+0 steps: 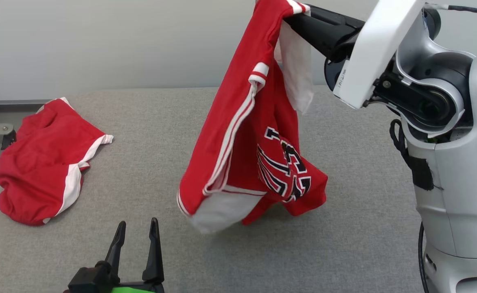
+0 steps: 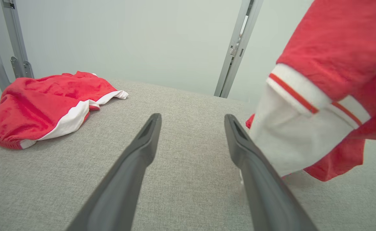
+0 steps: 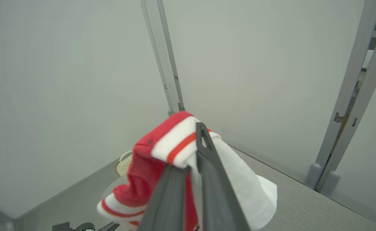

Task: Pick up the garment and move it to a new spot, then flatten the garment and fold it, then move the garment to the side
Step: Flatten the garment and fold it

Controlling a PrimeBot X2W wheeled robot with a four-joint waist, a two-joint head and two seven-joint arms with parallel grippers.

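The limp, light red jersey (image 1: 242,154) is being pinched at its trim by the right gripper (image 1: 303,14); its hanging hem probably suits the open left gripper (image 1: 137,224).

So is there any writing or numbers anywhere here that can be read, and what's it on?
Nothing reads whole.
Black-and-white block lettering on the hanging red garment: folded over, unreadable.
Small dark print on the arm's white cover: too small to read.

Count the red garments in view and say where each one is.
2. One jersey hangs from the right pincer above the middle of the table; the other garment lies crumpled near its left edge.
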